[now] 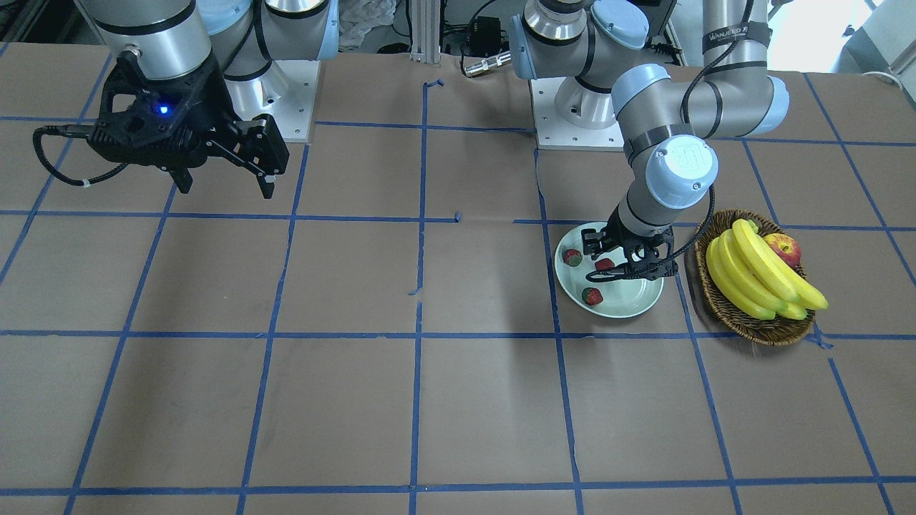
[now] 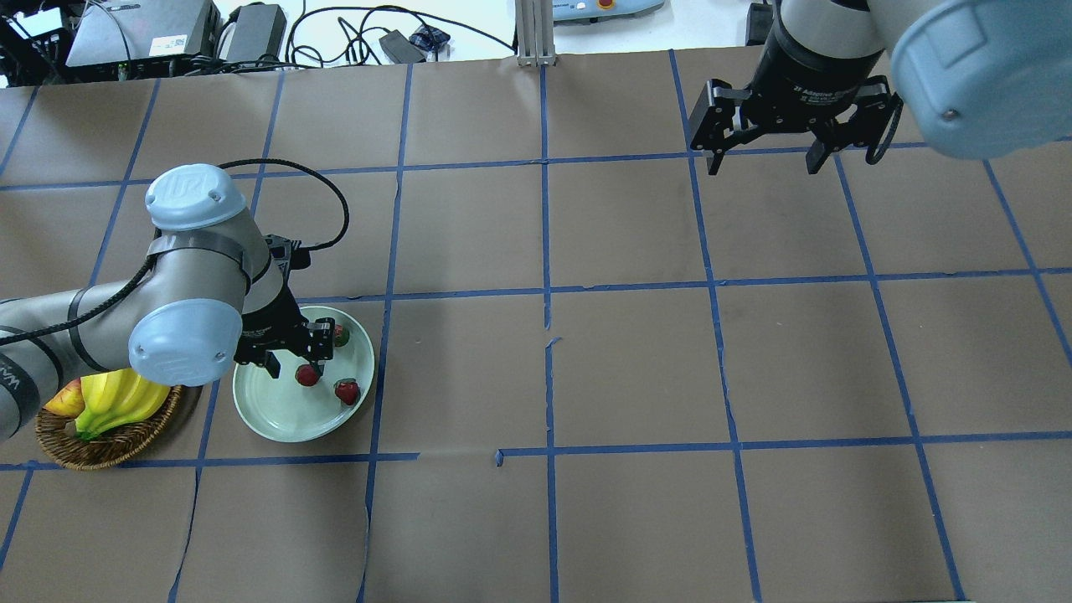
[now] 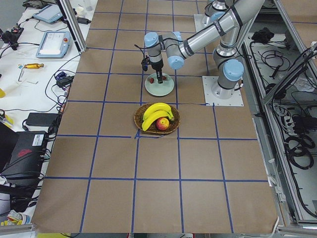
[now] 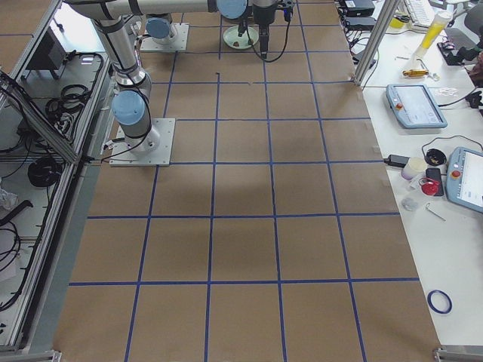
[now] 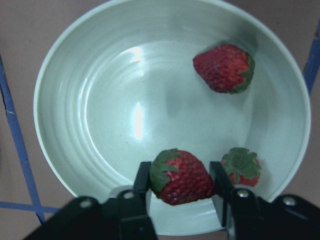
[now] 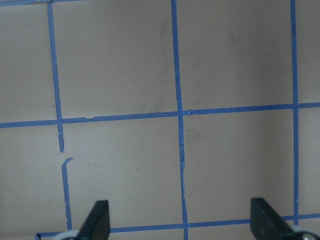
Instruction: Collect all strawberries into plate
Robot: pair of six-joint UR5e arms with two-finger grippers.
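I have the left hand (image 2: 296, 360) low over the plate (image 5: 65, 115), its two fingers (image 5: 142, 185) drawn in narrow against either side of one strawberry (image 5: 181, 177). The wrist camera shows that berry filling the gap between the pads, green cap toward the left finger. I cannot tell whether it hangs free or already sits on the glaze.

A second strawberry (image 5: 241, 166) lies in the plate just outside the right finger, close by but apart from the gripped one. A third strawberry (image 5: 223, 67) lies farther ahead of the hand, near the plate's opposite rim and off to the right in the wrist view. All three berries are within the plate's rim.

Just beyond the plate, on the arm's outer side of this hand, stands a wicker basket (image 1: 723, 307) holding bananas (image 1: 751, 275) and an apple (image 1: 785, 249).

The right hand (image 2: 760, 165) hangs well apart from all this, on the other half of the brown, blue-taped surface (image 1: 358, 400). Its fingers are spread wide with nothing between them, and its wrist camera sees only paper and tape lines beneath.
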